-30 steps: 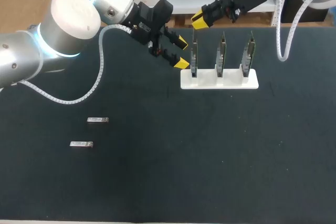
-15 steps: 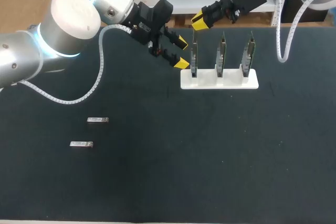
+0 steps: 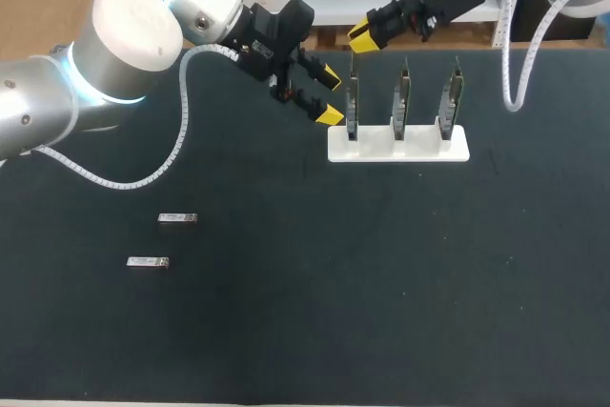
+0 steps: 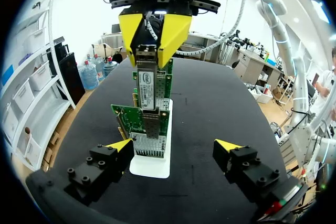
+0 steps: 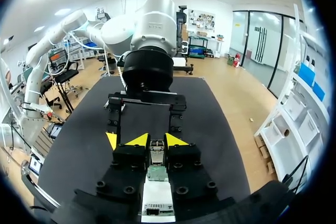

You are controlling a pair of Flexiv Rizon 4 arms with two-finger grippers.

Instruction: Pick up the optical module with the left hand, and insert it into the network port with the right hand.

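Dark tabletop [image 3: 286,331] is bearing the rack [image 3: 400,147], where the right gripper [image 3: 365,37] is pinching the optical module [image 4: 147,77] just above the network port [image 4: 149,129]. Beside the rack, the left gripper [image 3: 326,94] is hanging wide open. Pickup is looking done, with only seating remaining.

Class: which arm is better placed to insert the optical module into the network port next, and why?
The right. The right gripper is shut on the optical module, poised above the network card nearest the left gripper, which hangs open and empty.
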